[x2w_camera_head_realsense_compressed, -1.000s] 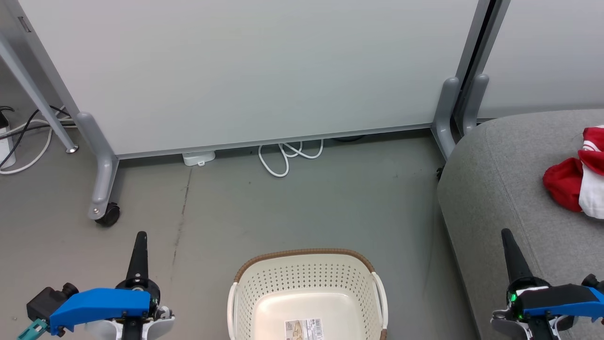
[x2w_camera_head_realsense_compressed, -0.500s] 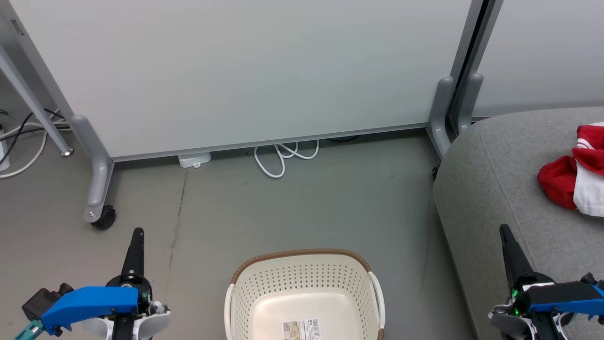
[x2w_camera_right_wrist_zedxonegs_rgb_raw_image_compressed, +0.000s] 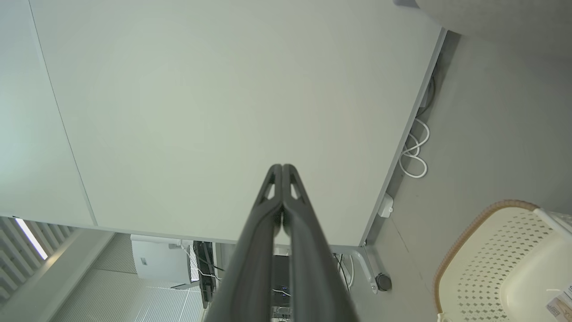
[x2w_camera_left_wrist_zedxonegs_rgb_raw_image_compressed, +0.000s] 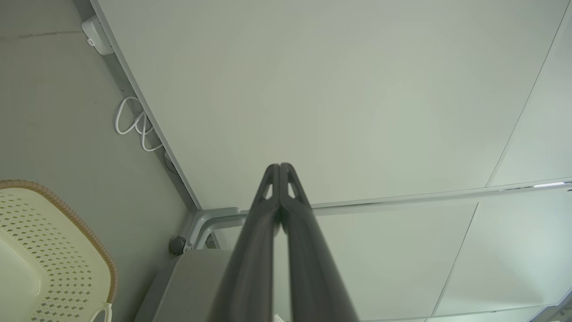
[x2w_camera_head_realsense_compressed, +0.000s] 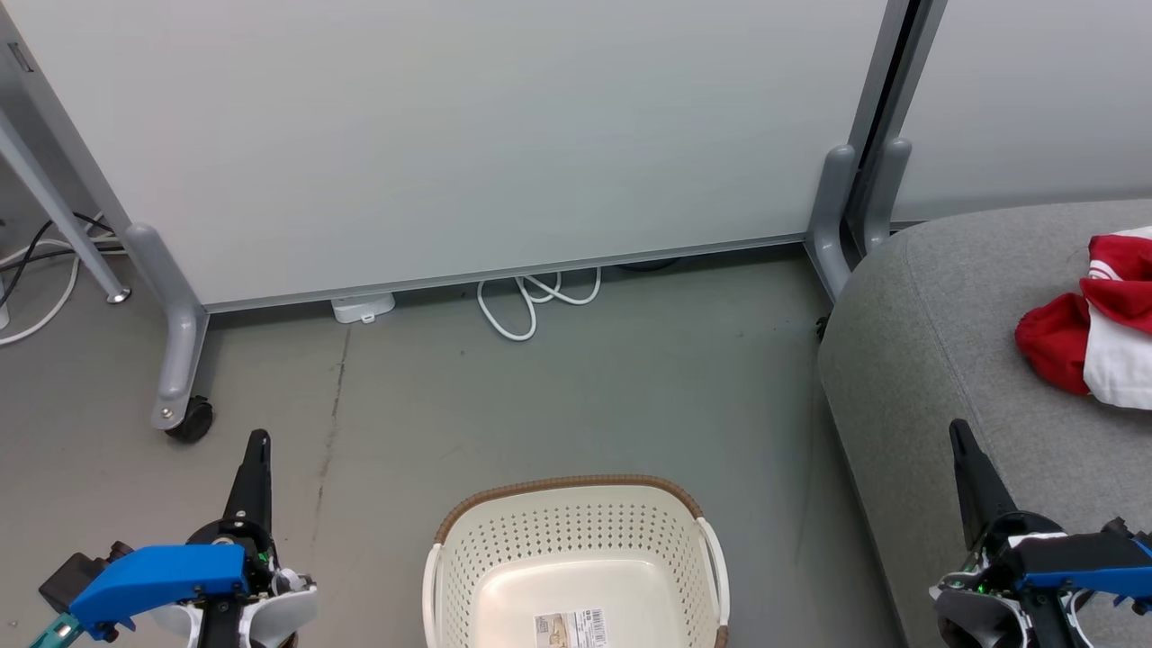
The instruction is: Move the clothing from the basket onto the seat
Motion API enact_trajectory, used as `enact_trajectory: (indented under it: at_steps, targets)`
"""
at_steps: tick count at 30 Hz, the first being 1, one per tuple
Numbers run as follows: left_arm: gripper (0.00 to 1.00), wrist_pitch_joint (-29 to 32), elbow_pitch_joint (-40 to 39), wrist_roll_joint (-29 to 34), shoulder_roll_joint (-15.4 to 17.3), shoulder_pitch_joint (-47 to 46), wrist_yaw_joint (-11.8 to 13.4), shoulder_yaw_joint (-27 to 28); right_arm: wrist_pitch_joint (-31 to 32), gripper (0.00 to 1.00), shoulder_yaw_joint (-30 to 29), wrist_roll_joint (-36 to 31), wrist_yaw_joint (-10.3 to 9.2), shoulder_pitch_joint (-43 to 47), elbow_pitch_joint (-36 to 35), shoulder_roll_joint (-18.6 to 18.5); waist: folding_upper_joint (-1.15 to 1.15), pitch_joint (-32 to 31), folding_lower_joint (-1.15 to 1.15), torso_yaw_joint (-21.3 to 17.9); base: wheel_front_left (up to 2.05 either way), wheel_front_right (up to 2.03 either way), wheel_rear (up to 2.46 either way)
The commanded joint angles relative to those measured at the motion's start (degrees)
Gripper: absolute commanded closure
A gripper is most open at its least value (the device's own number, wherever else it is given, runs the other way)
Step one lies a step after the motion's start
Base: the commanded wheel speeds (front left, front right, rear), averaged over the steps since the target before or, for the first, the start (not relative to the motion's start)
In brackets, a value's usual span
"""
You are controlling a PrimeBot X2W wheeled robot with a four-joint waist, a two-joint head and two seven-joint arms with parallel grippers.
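The cream basket [x2w_camera_head_realsense_compressed: 576,540] with its brown rim stands on the floor at the bottom centre of the head view; its visible inside holds a barcode sticker [x2w_camera_head_realsense_compressed: 571,626] and no fabric. Red and white clothing [x2w_camera_head_realsense_compressed: 1093,337] lies bunched on the grey seat [x2w_camera_head_realsense_compressed: 936,360] at the right edge. My left gripper [x2w_camera_head_realsense_compressed: 258,443] is shut and empty, left of the basket, fingers pointing up. My right gripper [x2w_camera_head_realsense_compressed: 959,432] is shut and empty over the seat's front part. Both wrist views show fingers pressed together, left gripper [x2w_camera_left_wrist_zedxonegs_rgb_raw_image_compressed: 279,166] and right gripper [x2w_camera_right_wrist_zedxonegs_rgb_raw_image_compressed: 282,167], with the basket [x2w_camera_left_wrist_zedxonegs_rgb_raw_image_compressed: 49,250] [x2w_camera_right_wrist_zedxonegs_rgb_raw_image_compressed: 505,264] at a corner.
A large pale partition panel [x2w_camera_head_realsense_compressed: 468,135] on grey legs with a caster [x2w_camera_head_realsense_compressed: 191,421] stands behind the basket. A white cable loop [x2w_camera_head_realsense_compressed: 531,301] and a small white box [x2w_camera_head_realsense_compressed: 363,308] lie at its foot. More cables [x2w_camera_head_realsense_compressed: 45,261] lie at the far left.
The whole head view has shifted: the panel, seat and clothing sit slightly further left in the picture, so the camera moved. Both grippers stay shut and empty.
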Motion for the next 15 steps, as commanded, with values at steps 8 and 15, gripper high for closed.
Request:
enact_trajectory:
  at_steps: [8,15]
  targets:
    - [1.0,1.2,-0.5,-4.1,0.1,-1.2,-0.5,1.0,1.2,1.0,0.2,4.5,0.02,-0.8,-0.4,-0.4,0.0,-0.1,0.0,-0.5,0.0,0.0,0.0]
    - [1.0,1.9,-0.5,-6.3,0.1,-1.3,-0.7,1.3,1.7,1.0,0.2,6.8,0.02,-1.0,-0.5,-0.4,0.0,-0.1,0.0,-0.8,0.0,0.0,0.0]
